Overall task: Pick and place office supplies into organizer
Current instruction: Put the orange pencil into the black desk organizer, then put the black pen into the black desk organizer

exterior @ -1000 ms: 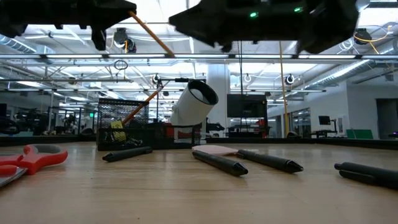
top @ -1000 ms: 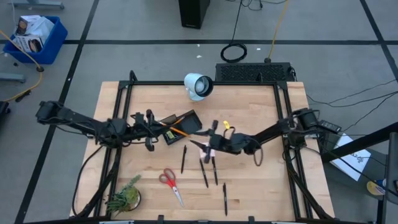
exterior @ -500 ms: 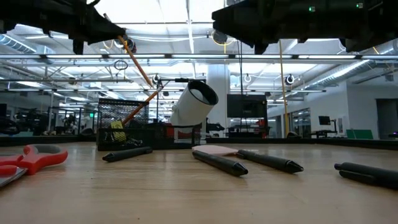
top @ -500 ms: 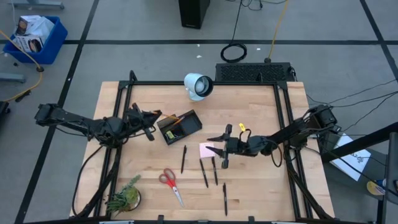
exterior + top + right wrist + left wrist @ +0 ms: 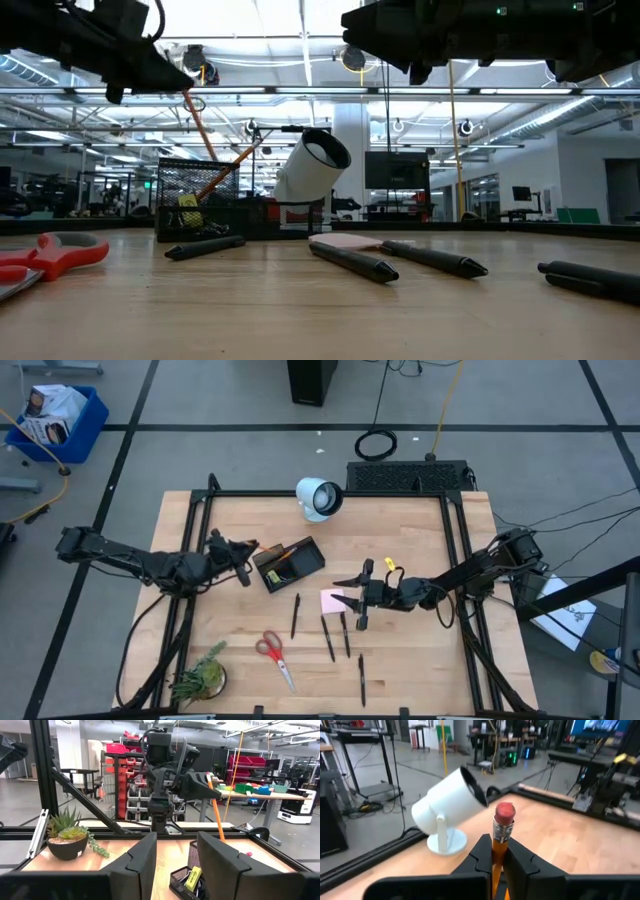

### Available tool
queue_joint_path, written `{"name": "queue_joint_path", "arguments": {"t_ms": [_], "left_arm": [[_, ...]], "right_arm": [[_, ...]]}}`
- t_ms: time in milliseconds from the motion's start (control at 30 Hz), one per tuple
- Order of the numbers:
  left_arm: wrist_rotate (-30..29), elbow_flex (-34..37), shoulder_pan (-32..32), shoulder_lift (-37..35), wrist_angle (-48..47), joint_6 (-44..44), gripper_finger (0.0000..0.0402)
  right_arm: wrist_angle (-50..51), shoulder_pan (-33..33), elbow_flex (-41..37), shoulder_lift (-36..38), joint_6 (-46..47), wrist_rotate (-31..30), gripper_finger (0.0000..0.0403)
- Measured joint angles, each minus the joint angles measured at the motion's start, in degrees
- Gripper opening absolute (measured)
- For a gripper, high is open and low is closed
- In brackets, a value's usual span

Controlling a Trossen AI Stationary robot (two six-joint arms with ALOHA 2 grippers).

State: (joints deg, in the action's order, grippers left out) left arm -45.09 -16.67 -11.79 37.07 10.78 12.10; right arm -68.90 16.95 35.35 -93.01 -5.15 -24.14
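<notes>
My left gripper is above the table just left of the black mesh organizer and is shut on an orange pencil with a red eraser. A second orange pencil leans in the organizer next to a yellow clip. My right gripper hangs open over the pink sticky-note pad, which lies flat on the table. Black pens and the red-handled scissors also lie flat. My left gripper pinches the orange pencil between its two fingers just below the eraser end. The fingers lie across the pencil. It hangs slanting down below the gripper, and its lower end reaches the top of the organizer's mesh wall; whether it touches there does not show.
A white cylindrical lamp stands at the far edge, with a black grille box behind the table. A green potted plant sits at the near left corner. Black frame rails run along both sides. Bare wood lies far right of the organizer.
My left gripper has moved toward the table's left, away from the organizer, and the held pencil has tipped from a shallow slant to a steeper one. My right gripper drew back toward the right and near edge from beside the organizer, then stayed still.
</notes>
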Motion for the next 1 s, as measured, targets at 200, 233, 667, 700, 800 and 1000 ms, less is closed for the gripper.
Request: {"name": "queue_joint_path", "arguments": {"t_ms": [200, 233, 667, 700, 800, 1000], "left_arm": [[4.8, 0.0, 0.3, 0.0, -2.8, 3.3, 0.0045], [6.3, 0.0, 0.4, 0.0, -2.8, 3.3, 0.0059], [6.9, 0.0, 0.3, 0.0, 0.7, 5.7, 0.0178], [8.4, 0.0, 0.2, 0.0, 1.7, 6.0, 0.0181], [13.2, 0.0, -0.5, 0.0, 4.6, 6.6, 0.0185], [22.5, 0.0, -2.2, 0.0, 9.2, 5.9, 0.0186]], "right_arm": [[0.2, 0.0, 0.0, 0.0, 1.5, 0.0, 0.0132], [0.3, 0.0, 0.0, 0.0, 1.5, 0.0, 0.0132], [4.9, 0.0, 0.0, 0.0, 7.7, 0.2, 0.0132], [6.9, 0.1, 0.0, 0.0, 9.6, 0.2, 0.0131], [13.5, 0.6, 0.0, 0.0, 15.3, 0.3, 0.0129], [20.1, 2.8, 0.0, -0.1, 19.8, -6.6, 0.0121]]}}
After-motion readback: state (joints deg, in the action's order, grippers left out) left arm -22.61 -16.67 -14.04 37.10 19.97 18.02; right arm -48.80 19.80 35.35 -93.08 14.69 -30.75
